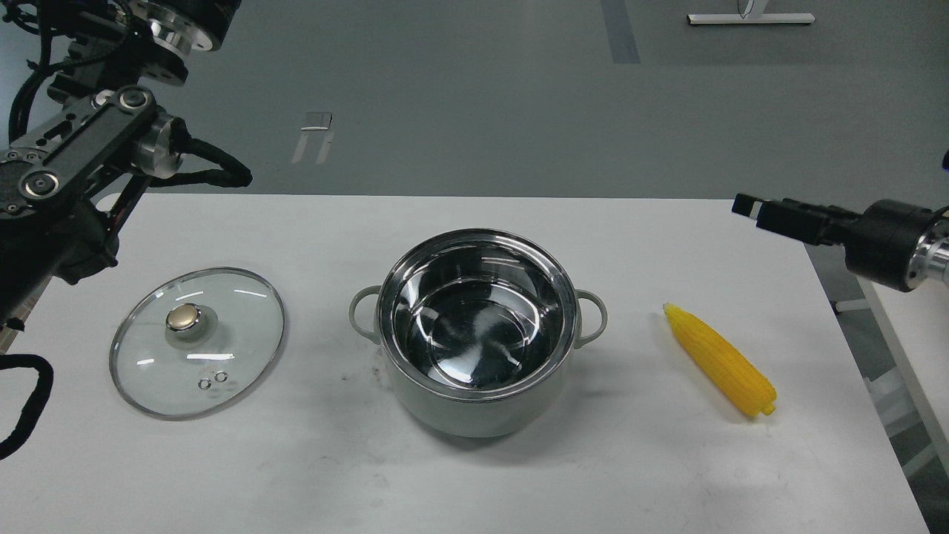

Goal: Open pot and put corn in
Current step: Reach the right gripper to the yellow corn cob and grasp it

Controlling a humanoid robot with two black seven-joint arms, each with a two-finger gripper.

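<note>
Head view, left to right: the left arm (81,148) rises along the left edge, folded back over the table's (296,475) corner, and its claw is out of sight, so nothing can be said of its fingers. Below it the glass lid (197,343) lies flat on the table, knob up, well apart from the pot (478,334). The pot stands at the middle, uncovered, its steel inside bare. Right of it, clear of its handle, the corn (721,360) lies flat and slanted, pointed end away and toward the pot, blunt end nearer the front edge. Above and beyond the corn the right gripper (745,205) hangs over the table's far right corner, pointing left; it is seen dark and side-on, and I cannot tell whether its fingers are spread or pressed together.

Opening looks done, judging by where the lid lies. The step in hand is the corn, not yet touched. The next move would call for the right arm to drop toward the cob, turn its fingers across the slant, and close at mid-length, where the body is thickest. A rounded, ribbed plastic cob may roll or slip if pinched near the taper.
</note>
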